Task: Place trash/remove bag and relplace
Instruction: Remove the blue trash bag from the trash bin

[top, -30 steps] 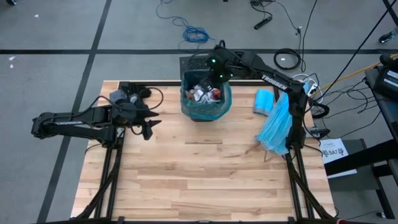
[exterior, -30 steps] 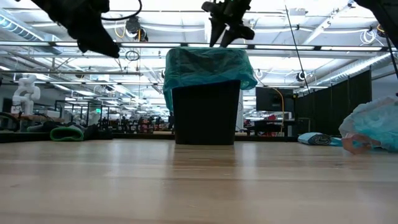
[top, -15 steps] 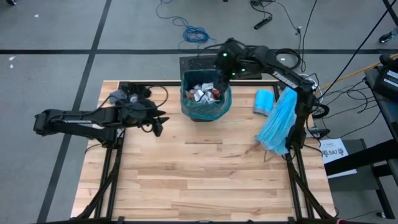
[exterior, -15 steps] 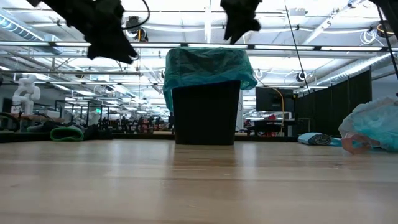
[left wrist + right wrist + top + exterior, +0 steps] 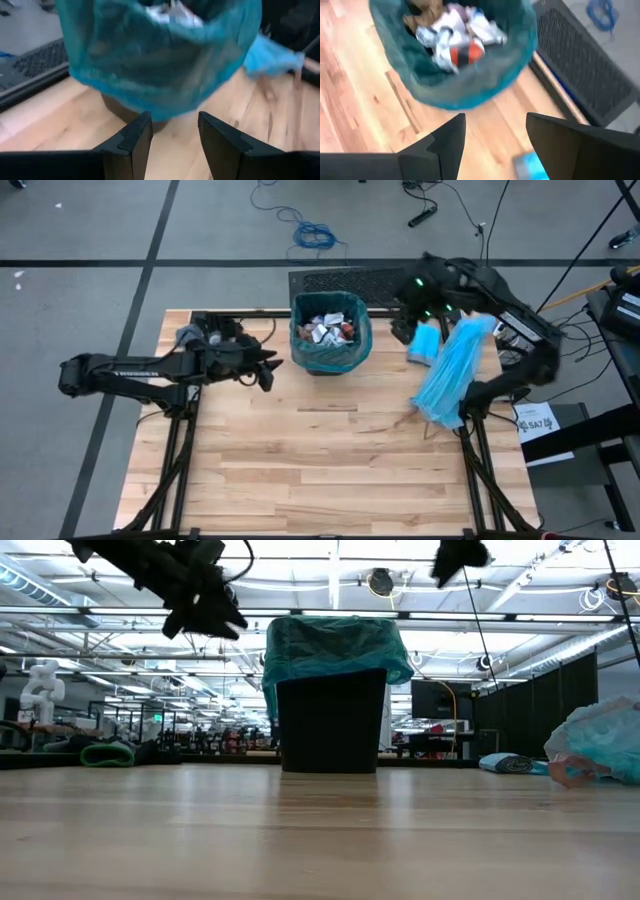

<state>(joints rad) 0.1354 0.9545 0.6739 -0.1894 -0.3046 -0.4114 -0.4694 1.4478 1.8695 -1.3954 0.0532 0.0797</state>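
The black bin (image 5: pixel 330 720) stands on its base at the table's far middle. The teal bag (image 5: pixel 331 345) lines it, its top folded down over the bin's rim (image 5: pixel 335 650). Crumpled trash (image 5: pixel 328 328) fills the bag, white, brown and orange scraps (image 5: pixel 452 30). My left gripper (image 5: pixel 268 370) hovers open just left of the bin, pointing at the bag's side (image 5: pixel 160 65). My right gripper (image 5: pixel 405 328) hangs open, high up and to the right of the bin, with nothing between its fingers (image 5: pixel 495 135).
A pale blue plastic bag (image 5: pixel 450 375) hangs at the table's right edge, with a folded blue roll (image 5: pixel 425 342) beside it. A black mat (image 5: pixel 350 280) lies beyond the far edge. The near half of the wooden table (image 5: pixel 320 470) is bare.
My right gripper has left its place over the bin's far rim, swinging up and toward the table's right edge. My left gripper has moved right, toward the bin, and rolled a little. The bin, bag and trash have stayed put.
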